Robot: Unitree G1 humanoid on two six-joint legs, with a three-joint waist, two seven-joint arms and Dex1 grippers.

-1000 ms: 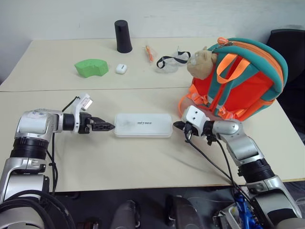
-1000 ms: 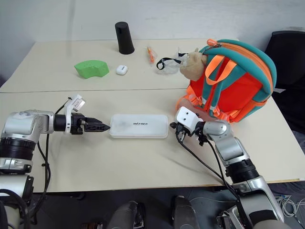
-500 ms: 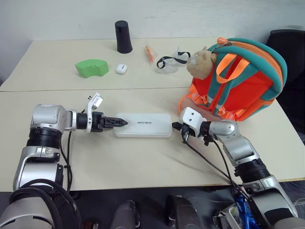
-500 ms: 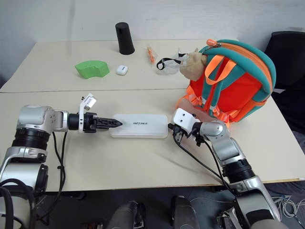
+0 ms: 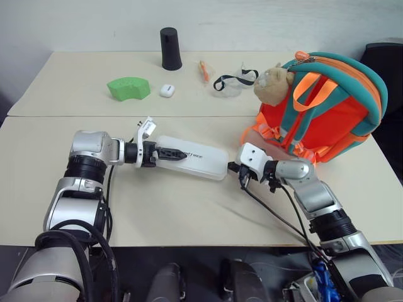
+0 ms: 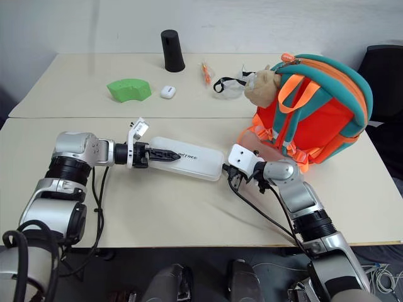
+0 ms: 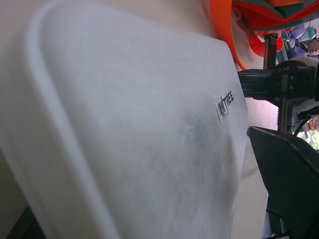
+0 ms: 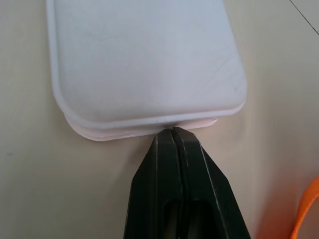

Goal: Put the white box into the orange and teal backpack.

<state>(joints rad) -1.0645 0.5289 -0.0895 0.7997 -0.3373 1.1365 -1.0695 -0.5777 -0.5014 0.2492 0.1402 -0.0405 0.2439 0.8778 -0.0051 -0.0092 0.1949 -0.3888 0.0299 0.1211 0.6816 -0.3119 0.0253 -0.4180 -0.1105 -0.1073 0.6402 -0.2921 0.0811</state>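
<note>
Left claw (image 6: pixel 165 153) has slid in from beside the white box (image 6: pixel 187 158) and now sits over the box's left end, jaws spread wide, one finger above the lid; the lower finger can't be seen, so a grip is not confirmed. White box itself has swung a little, its left end now farther back on the desk (image 6: pixel 157 214) and its right end nearer, lying slanted instead of square. Right claw (image 6: pixel 230 174) stays where it was, fingers pinched fully together with tips touching the middle of the box's right short edge; right wrist view shows the closed tips (image 8: pixel 172 133) pressed against the rim, nothing between them. Orange and teal backpack (image 6: pixel 321 107) stands upright at the right of the desk, just behind the right claw, tan plush toy (image 6: pixel 259 88) on its left side. Green foam piece (image 6: pixel 128 89), small white earbud case (image 6: pixel 167 92), black cylinder (image 6: pixel 171 50) and goggles (image 6: pixel 228 82) sit along the far desk, well apart from the box.
</note>
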